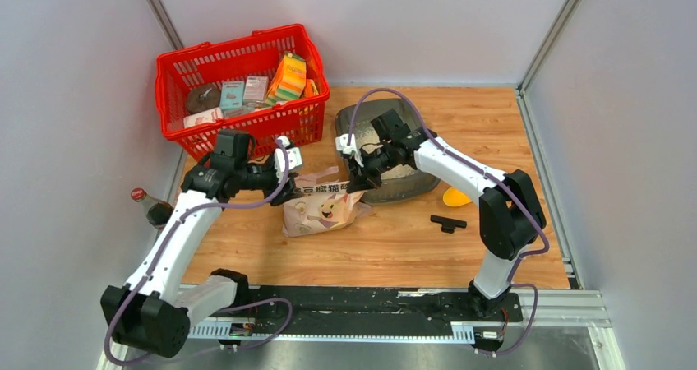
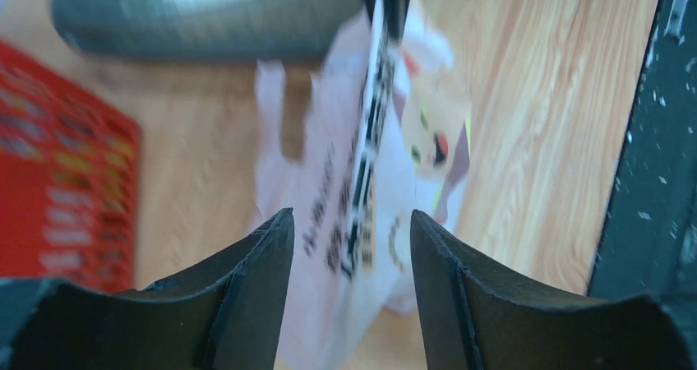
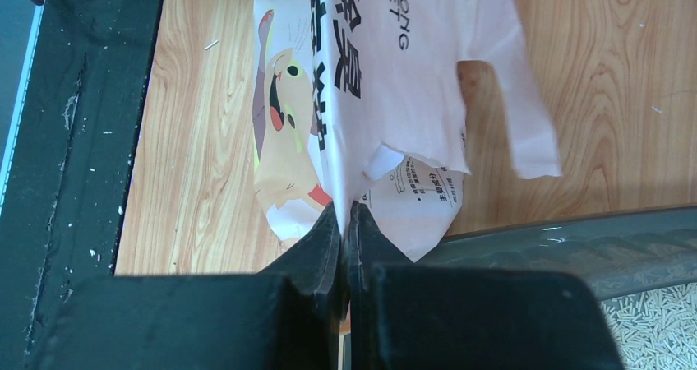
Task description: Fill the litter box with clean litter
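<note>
Bag [image 1: 323, 208] found mid-table, cat print upward, torn top edge raised. Found right gripper [image 3: 345, 214] clamped tight on that paper edge, fingers pressed together. Found left gripper [image 2: 349, 218] at 9 o'clock of the bag top, fingers spread wide, bag edge lined up with the gap; could not tell whether touching. Saw litter box [image 1: 374, 111] at 1 o'clock of the bag, its near rim just beside the paper. Saw pale litter [image 3: 657, 321] already on its floor in the right wrist view. Noted red basket [image 1: 238, 48] at 11 o'clock, yellow scoop [image 1: 456, 197] at 4 o'clock of the litter box, bottle [image 1: 152, 208] at 9 o'clock by the wall.
</note>
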